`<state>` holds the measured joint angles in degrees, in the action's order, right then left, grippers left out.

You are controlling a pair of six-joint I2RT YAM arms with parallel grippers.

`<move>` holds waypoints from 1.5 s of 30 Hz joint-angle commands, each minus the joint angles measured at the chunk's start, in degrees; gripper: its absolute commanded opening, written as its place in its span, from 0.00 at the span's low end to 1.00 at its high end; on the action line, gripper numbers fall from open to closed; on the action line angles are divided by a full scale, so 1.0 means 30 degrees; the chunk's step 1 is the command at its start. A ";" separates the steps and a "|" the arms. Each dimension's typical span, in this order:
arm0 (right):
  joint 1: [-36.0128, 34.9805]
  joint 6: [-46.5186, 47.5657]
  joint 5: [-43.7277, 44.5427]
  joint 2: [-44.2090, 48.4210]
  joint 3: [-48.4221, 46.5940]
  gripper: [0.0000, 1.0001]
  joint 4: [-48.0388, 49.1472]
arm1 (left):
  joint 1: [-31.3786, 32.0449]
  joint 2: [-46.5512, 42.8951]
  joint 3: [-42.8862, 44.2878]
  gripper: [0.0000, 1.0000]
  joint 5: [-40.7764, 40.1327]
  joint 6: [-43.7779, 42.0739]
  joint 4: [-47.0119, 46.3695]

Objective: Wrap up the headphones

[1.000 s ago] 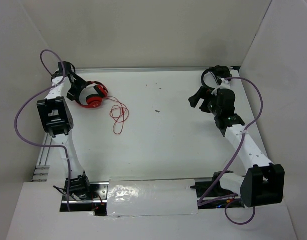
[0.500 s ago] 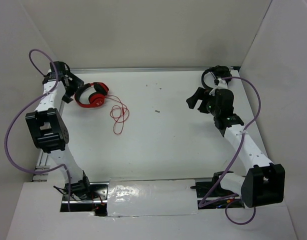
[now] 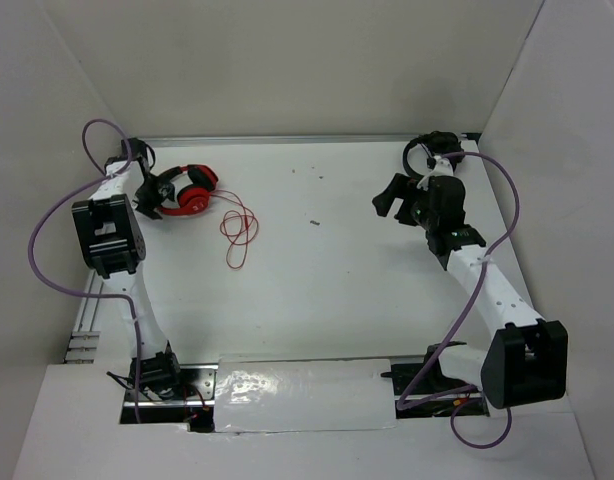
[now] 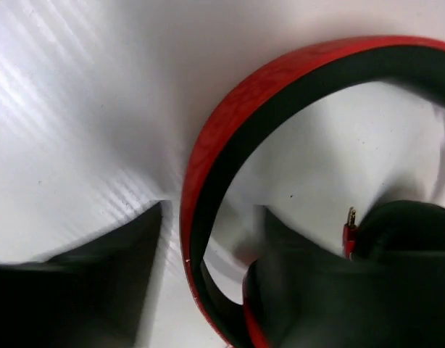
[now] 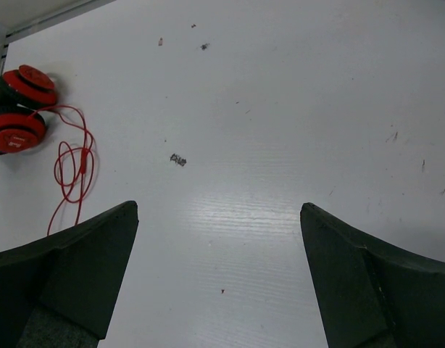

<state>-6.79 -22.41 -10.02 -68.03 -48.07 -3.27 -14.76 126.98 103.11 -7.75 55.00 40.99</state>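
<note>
Left wrist: left hand (image 4: 211, 210) straddles headphones (image 4: 208, 145).

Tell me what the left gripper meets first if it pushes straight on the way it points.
The left gripper would likely meet the headband first, which sits between its open fingers; the table lies right behind, depth unclear.

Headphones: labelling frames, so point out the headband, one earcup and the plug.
headband (image 4: 204, 145), left wrist view, red outer curve
earcup (image 5: 16, 134), right wrist view, red outer face
plug (image 4: 348, 235), left wrist view, red sleeve
</note>
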 commanded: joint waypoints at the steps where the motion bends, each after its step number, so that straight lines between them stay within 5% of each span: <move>1: -0.0169 0.0382 0.0031 -0.0058 -0.1026 1.00 0.0006 | -0.0030 0.0740 0.0990 0.54 0.0121 0.0561 0.0309; 3: -0.0169 0.0381 -0.0435 0.0030 -0.0939 1.00 0.0093 | -0.0001 0.0333 0.0847 0.30 0.0180 0.0708 0.0516; 7: -0.0870 0.0819 -0.1521 0.0644 -0.0762 1.00 0.0357 | 0.0291 -0.2529 -0.0616 0.01 0.0649 0.0298 -0.0304; 14: -0.6019 0.1698 -0.0966 0.1377 -0.1667 1.00 0.0094 | 0.4030 -0.9563 -0.5585 0.00 -0.0548 -0.0578 -0.0741; 19: -0.8720 0.2725 0.0170 0.0968 -0.3249 1.00 -0.1195 | 0.7345 -1.5767 -1.1241 0.00 0.0442 0.0852 -0.1710; 24: -1.0859 0.3777 0.0965 0.1114 -0.3223 1.00 -0.0727 | 0.9605 -1.9176 -1.3509 0.00 0.0794 0.2759 -0.1946; 34: -1.4141 0.2521 0.4277 -0.1282 -0.5214 1.00 -0.1138 | 1.3416 -1.9036 -1.2428 0.00 -0.2163 0.6710 0.3060; 45: -1.4963 0.2433 0.8849 -0.4978 -0.6915 0.97 -0.3803 | 1.5673 -1.8741 -1.1489 0.00 -0.2602 0.7182 0.2977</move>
<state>-51.13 -14.28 11.90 -82.30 -66.15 -12.12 31.05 72.42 66.11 -14.81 73.32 51.94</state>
